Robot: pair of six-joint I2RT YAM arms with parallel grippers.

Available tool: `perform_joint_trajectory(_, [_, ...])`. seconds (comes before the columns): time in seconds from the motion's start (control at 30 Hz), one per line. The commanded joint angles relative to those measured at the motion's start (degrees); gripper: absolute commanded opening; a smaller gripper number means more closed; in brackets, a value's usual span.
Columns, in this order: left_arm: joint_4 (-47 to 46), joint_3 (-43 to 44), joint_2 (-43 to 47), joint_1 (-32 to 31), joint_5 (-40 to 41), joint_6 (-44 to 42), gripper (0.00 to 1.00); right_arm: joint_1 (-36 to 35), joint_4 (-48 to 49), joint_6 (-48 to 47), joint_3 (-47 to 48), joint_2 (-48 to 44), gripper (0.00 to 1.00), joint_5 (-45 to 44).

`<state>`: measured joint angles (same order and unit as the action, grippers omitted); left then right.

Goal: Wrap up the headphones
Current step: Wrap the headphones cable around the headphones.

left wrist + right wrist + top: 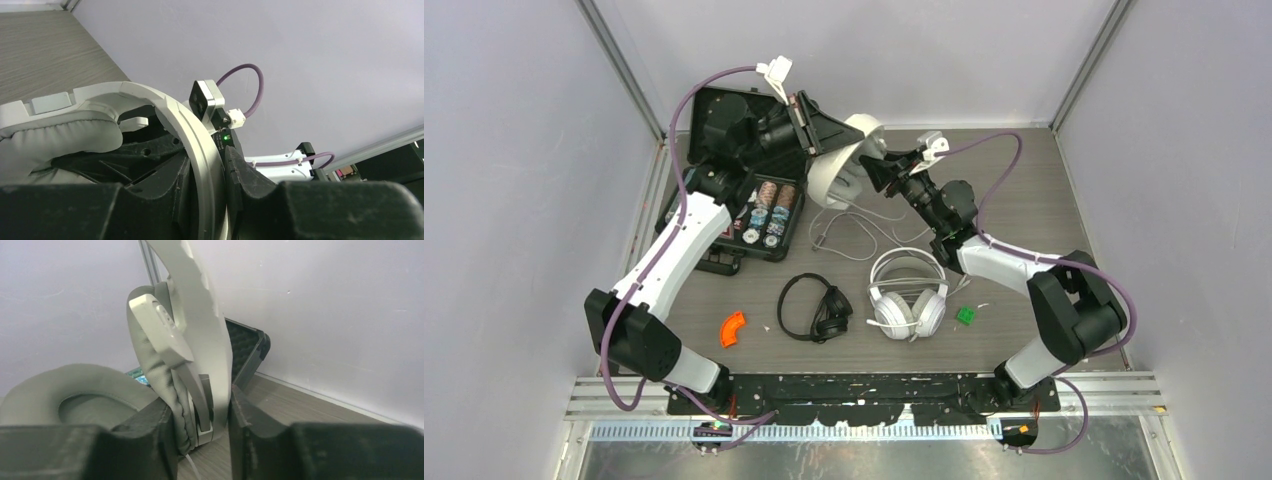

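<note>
While my left end effector (212, 196) is clenched on the arched band of the bulky white padded over-ear headset (832, 178), my right end effector (201, 435) brackets the same headset lower down. One finger presses into the pale ear cushion and the other sits against the band's edge, so I read it as grasping too. Between the two, the headset is held up above the back of the wood-grain counter (1024, 200), its arch running from my left side across to my right, just right of the open black case (724, 125).

Its thin pale cord (864, 255) drops from it and lies in loose loops on the counter below, on the side toward my bases. Winding, I judge, turns on that: the cord lies under both end effectors and nearer to me, closest to my right arm, whose forearm passes just beside the loops.

Nearer still, the second white padded headset (907, 297) and the slim black on-ear headset (814, 308) lie flat side by side.
</note>
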<state>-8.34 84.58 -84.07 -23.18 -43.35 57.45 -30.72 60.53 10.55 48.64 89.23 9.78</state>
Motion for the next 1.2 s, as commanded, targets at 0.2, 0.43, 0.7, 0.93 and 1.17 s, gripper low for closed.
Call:
perform_joint_trajectory(0.2, [7.0, 0.1, 5.1, 0.2, 4.9, -12.8, 0.37, -0.6, -12.5, -6.7, -0.4, -12.1, 0.12, -4.2])
perform_joint_trajectory(0.43, [22.7, 2.8, 8.3, 0.2, 15.3, -29.3, 0.69, -0.7, -44.4, -9.5, 7.0, -19.5, 0.10, -9.6])
perform_joint_trajectory(0.7, [38.5, 10.5, 7.6, -0.9, 28.5, -47.8, 0.74, -0.9, -64.1, -7.8, 14.7, -19.5, 0.06, -15.4])
perform_joint_trajectory(0.93, [46.9, 17.1, 3.3, -7.1, 43.8, -57.1, 0.76, -3.9, -75.1, -5.5, 23.7, -14.9, 0.03, -20.5])
perform_joint_trajectory(1.17, [46.0, 17.6, -0.3, -12.6, 51.1, -62.9, 0.77, -5.5, -82.2, -1.4, 30.5, -10.2, 0.03, -23.1])
